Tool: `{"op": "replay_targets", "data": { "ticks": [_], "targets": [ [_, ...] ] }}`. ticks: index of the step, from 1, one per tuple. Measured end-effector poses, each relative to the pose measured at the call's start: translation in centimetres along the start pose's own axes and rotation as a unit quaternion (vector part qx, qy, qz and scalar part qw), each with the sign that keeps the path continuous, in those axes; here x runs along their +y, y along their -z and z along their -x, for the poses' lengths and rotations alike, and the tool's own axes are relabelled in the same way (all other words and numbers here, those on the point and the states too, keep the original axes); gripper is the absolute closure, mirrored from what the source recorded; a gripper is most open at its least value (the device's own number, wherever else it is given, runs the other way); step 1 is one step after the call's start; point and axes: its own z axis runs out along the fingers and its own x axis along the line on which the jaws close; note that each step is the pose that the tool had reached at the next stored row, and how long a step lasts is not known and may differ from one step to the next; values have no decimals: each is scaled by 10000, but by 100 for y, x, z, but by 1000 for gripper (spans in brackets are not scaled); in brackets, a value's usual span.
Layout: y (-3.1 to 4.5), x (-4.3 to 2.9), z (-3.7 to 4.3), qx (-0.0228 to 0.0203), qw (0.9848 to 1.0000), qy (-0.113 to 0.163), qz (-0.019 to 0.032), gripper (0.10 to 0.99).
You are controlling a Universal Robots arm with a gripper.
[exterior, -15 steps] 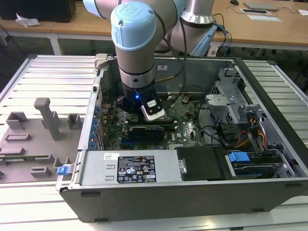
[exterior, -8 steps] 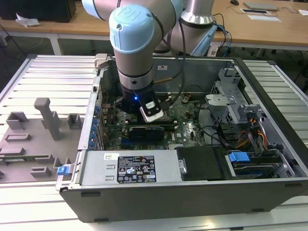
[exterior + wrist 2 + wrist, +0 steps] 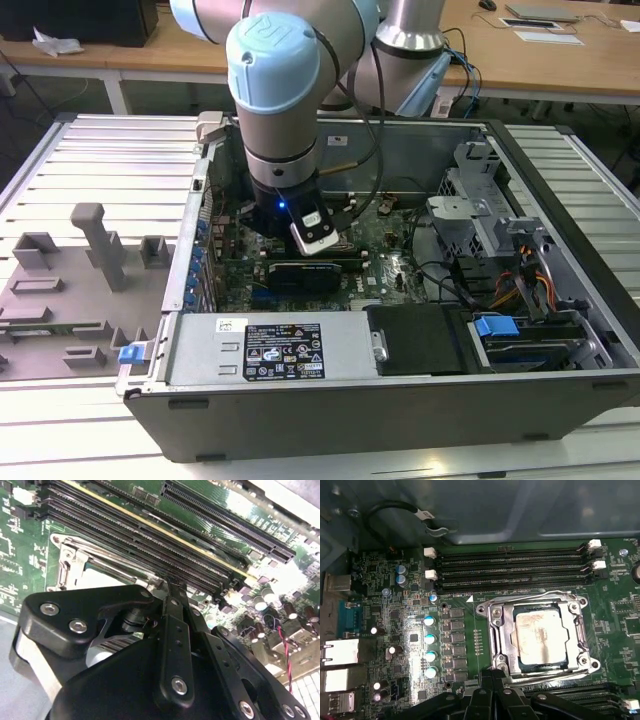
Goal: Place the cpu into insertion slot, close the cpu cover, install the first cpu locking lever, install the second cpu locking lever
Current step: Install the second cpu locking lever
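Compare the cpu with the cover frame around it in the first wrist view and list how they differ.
The cpu is a solid square plate with a pale, smudged top; the cpu cover is an open frame with a large window. The cpu sits inside that window, while the cover lies closed around it. The cpu is smaller; the cover reaches out to the socket's corner screws. Both are silvery metal, square and lie flat on the board.
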Motion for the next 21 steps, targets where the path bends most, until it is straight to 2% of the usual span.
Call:
{"op": "replay_targets", "data": {
  "ticks": [5,7,10,13,15,17,19,21],
  "targets": [
    [177,38,11,1,10000,0,-11,980],
    [239,53,27,-1,10000,-4,-69,980],
    [236,59,99,19,10000,-13,-77,980],
    [225,71,256,76,9999,-25,-85,980],
    [218,78,348,130,9999,-36,-101,980],
    [212,89,399,158,9998,-40,-124,980],
    [204,121,434,179,9997,-42,-176,980],
    [184,202,474,203,9994,-42,-291,980]
  ]
}}
